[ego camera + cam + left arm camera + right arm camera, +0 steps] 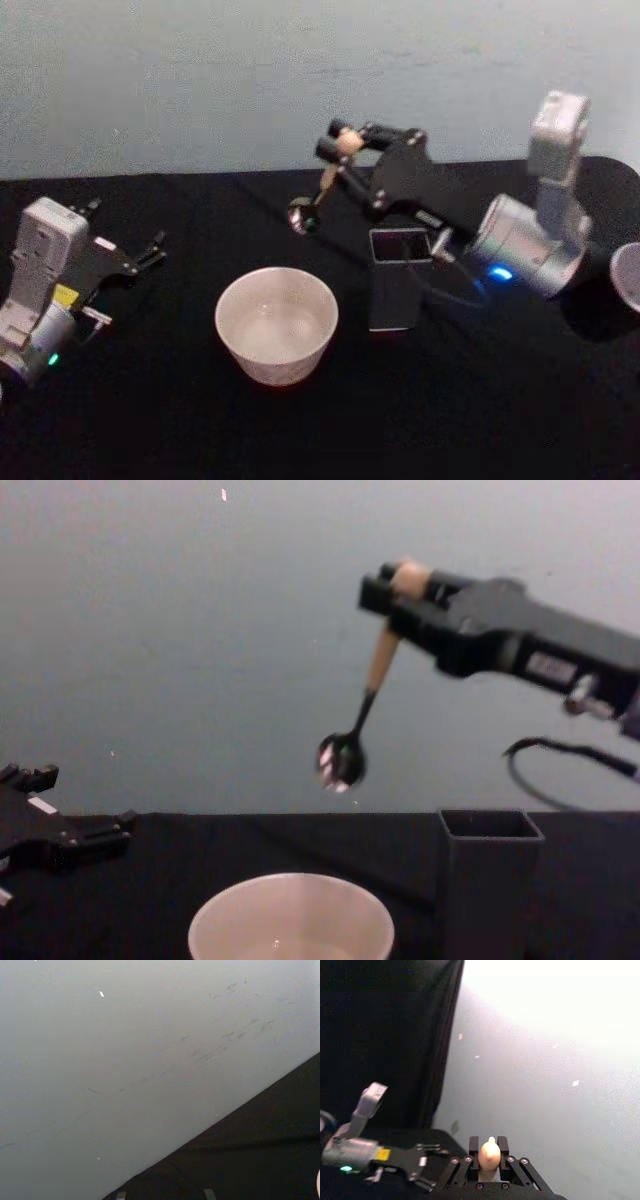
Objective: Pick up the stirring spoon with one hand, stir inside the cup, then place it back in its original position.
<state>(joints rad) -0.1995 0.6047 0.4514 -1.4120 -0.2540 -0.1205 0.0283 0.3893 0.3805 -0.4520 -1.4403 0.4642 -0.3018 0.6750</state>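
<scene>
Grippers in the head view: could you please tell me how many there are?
2. The left gripper is open, low at the left of the black table; the right gripper is raised behind the cup, shut on the stirring spoon.

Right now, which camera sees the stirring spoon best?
The chest view: it shows the whole stirring spoon from the side, knob to shiny bowl, hanging tilted in the air from the right gripper. The head view shows it smaller, from above. The right wrist view catches just its knob between the jaws.
</scene>
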